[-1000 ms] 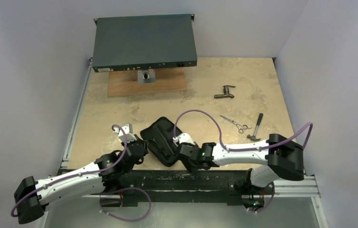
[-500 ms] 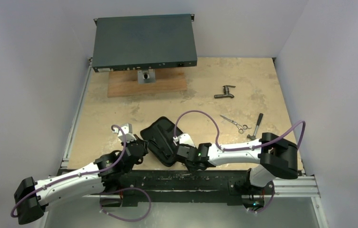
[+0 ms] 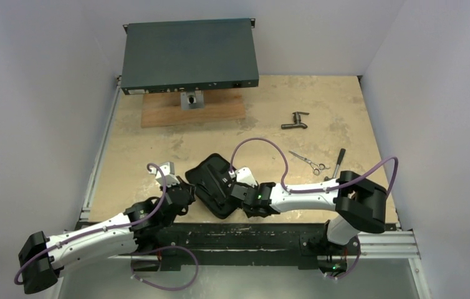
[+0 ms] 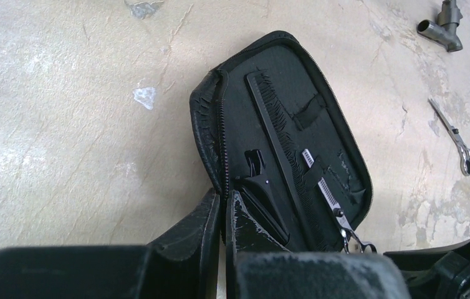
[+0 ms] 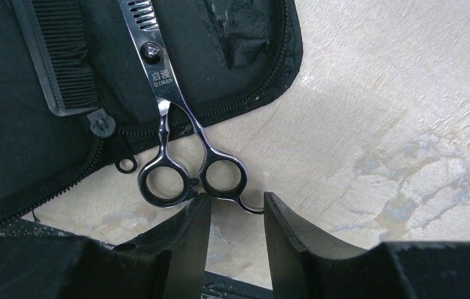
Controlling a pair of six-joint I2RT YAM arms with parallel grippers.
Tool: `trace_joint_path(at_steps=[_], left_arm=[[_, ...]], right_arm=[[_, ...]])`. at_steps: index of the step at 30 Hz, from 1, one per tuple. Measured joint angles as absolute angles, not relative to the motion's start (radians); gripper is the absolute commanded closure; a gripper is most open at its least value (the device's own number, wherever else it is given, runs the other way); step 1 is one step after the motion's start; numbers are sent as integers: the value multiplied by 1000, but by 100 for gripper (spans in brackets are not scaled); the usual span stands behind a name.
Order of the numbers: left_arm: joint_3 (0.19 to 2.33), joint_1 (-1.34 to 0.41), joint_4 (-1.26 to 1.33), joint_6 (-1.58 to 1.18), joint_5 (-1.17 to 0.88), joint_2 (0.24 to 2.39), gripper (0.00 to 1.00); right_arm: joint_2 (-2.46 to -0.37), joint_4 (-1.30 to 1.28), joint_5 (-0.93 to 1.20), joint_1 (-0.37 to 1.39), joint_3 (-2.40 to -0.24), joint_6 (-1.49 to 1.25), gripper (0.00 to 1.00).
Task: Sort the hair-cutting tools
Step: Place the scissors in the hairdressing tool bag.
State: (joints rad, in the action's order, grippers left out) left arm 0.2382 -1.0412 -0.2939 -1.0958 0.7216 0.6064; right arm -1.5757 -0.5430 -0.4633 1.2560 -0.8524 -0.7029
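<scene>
An open black zip case (image 3: 202, 176) lies at the near middle of the table. In the left wrist view the case (image 4: 338, 134) holds a slim black comb (image 4: 270, 121), toothed silver scissors (image 4: 321, 185) and a black clip-like piece (image 4: 263, 200). My left gripper (image 4: 223, 208) is shut on the case's zipper edge. My right gripper (image 5: 235, 199) stands open at the case's near right corner. The finger rings of those scissors (image 5: 165, 93) lie just off its fingertips, the curved finger rest between them. A second pair of small silver scissors (image 3: 309, 163) lies on the table to the right.
A small hammer (image 3: 340, 157) lies beside the loose scissors, its head hidden by my right arm. The dark T-shaped fitting (image 3: 295, 120) sits farther back. A dark flat box (image 3: 190, 56) rests on a wooden board (image 3: 220, 111) at the back. Walls close in on both sides.
My right hand has slid slightly toward the back of the table, and its jaws have narrowed. My left gripper has kept its hold on the case edge.
</scene>
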Motion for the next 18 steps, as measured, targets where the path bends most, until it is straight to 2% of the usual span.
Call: trace_joint_path(at_steps=[18], left_arm=[[231, -1041, -273, -1081, 687, 609, 100]], right_arm=[[-1616, -455, -482, 1195, -960, -627, 65]])
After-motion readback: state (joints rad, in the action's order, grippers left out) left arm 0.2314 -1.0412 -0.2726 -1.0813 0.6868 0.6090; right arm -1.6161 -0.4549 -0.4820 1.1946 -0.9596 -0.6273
